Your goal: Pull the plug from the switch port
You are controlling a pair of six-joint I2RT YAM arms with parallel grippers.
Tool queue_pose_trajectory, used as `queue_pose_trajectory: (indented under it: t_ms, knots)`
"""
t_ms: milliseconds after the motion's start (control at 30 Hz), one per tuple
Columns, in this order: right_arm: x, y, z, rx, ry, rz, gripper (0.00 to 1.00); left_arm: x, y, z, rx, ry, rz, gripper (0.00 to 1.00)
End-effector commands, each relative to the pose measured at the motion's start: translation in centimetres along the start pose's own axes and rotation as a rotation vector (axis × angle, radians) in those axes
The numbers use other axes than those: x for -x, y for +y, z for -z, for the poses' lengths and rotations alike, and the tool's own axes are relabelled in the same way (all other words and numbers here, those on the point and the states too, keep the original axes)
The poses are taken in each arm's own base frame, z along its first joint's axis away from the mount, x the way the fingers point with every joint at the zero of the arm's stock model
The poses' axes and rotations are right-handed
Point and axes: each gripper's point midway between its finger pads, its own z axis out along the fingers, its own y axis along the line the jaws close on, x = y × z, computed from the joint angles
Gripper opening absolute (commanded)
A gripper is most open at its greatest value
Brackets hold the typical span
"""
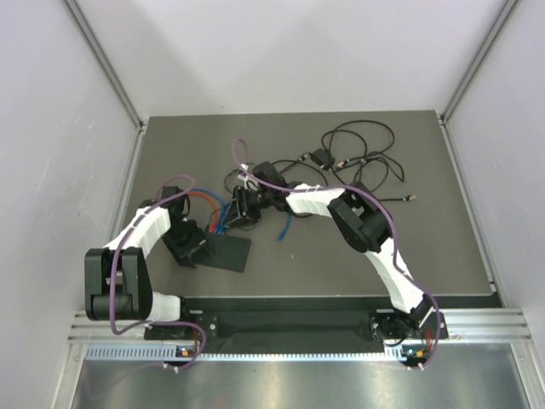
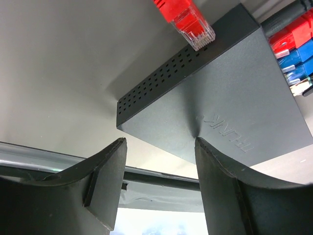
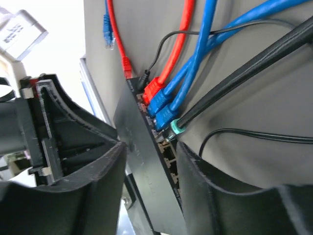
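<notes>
The flat black switch [image 1: 228, 252] lies on the table near the left arm. Along its port edge sit a red plug [image 3: 151, 89], blue plugs [image 3: 164, 105] and a black cable's teal-collared plug [image 3: 175, 128], with empty ports [image 3: 170, 155] below them. My right gripper [image 3: 149, 152] [image 1: 241, 207] is open and straddles that port edge, its right finger just below the teal-collared plug. My left gripper [image 2: 159, 142] [image 1: 194, 243] is open too. Its right fingertip [image 2: 199, 143] rests on the switch's top face [image 2: 220, 83]; the other finger hangs off the edge.
A loose red plug [image 2: 193, 29] lies at the switch's vented side. A loose blue plug [image 1: 281, 232] lies right of the switch. A small black adapter [image 1: 321, 158] and tangled black cables [image 1: 366, 162] sit at the back right. White walls stand on three sides.
</notes>
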Motion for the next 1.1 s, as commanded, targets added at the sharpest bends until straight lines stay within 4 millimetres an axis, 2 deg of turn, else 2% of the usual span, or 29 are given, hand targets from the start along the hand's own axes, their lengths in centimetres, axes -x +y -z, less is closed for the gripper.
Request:
queue_pose_trajectory:
  t_ms: [0, 133, 400, 667, 767, 1067]
  knots:
    - [0.2, 2.0, -0.4, 0.077, -0.021, 0.043, 0.44, 0.2, -0.1, -0.2, -0.008, 0.003, -0.001, 0.63]
    - [-1.1, 1.6, -1.1, 0.07, 0.0, 0.022, 0.4, 0.3, -0.2, -0.2, -0.009, 0.0, -0.005, 0.63]
    - [-2.5, -0.5, -1.7, 0.033, 0.013, -0.029, 0.38, 0.3, -0.1, -0.4, 0.001, 0.011, -0.015, 0.63]
    - [-2.6, -1.4, -2.7, 0.063, -0.005, -0.068, 0.4, 0.2, 0.1, -0.5, 0.006, 0.015, -0.011, 0.63]
    - [-2.4, -1.2, -2.9, 0.097, -0.025, -0.083, 0.4, 0.2, 0.1, -0.5, 0.006, 0.015, -0.013, 0.63]
    - [-2.2, -2.4, -3.4, 0.06, -0.031, -0.096, 0.37, 0.2, 0.0, -0.6, 0.002, 0.016, -0.012, 0.62]
